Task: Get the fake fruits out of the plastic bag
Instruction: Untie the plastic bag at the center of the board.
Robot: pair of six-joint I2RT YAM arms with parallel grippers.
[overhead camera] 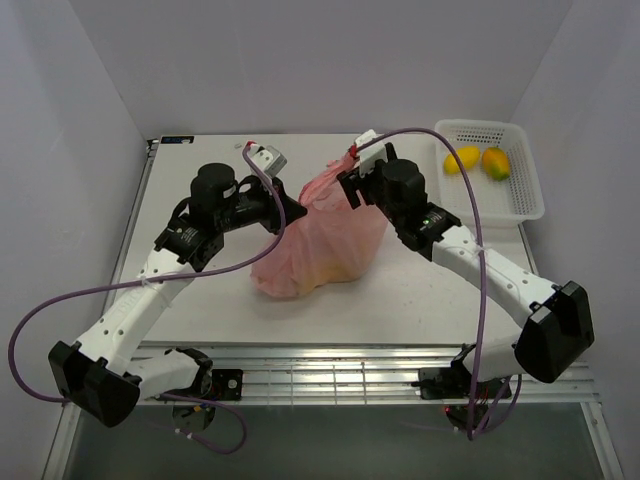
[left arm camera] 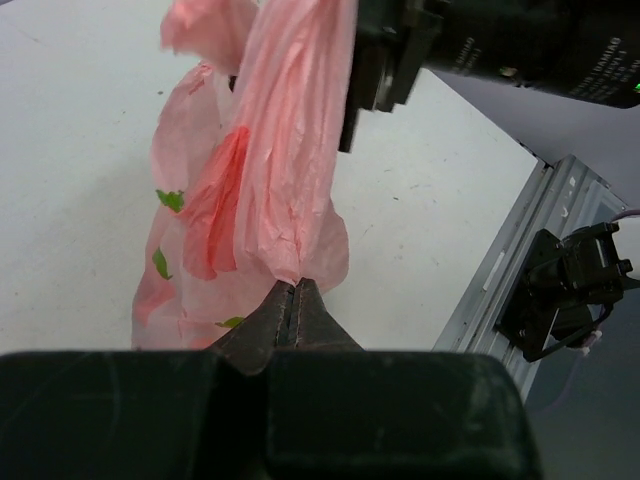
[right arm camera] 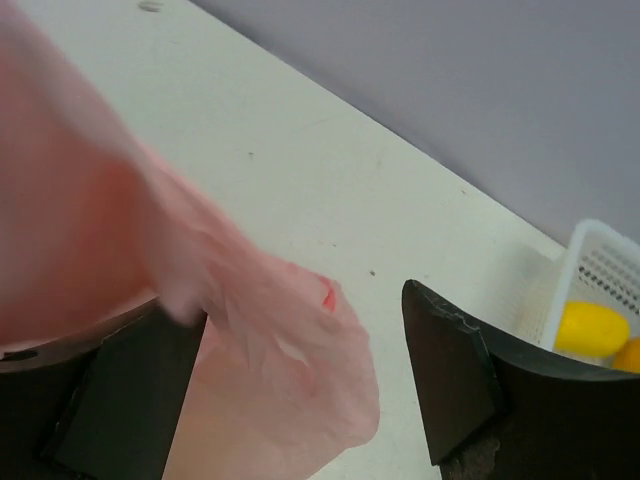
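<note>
Pink, thin and crinkled, the plastic bag (overhead camera: 325,240) sits slumped at the middle of the white table (overhead camera: 430,295), its top drawn up into a peak between your two arms. Small green printed marks (left arm camera: 170,199) dot the translucent film. A yellowish mass shows through its lower half; the fake fruits (overhead camera: 322,268) inside are too veiled to tell apart. Your left gripper (left arm camera: 296,298) has its jaws pressed together on a pinched fold of the film at the bag's left side. Your right gripper (right arm camera: 300,345) has its jaws wide apart, with loose film draped over one finger and hanging into the gap. At the far right, a white perforated basket (overhead camera: 527,198) holds a yellow mango (overhead camera: 462,158) and an orange-and-green mango (overhead camera: 496,163).
</note>
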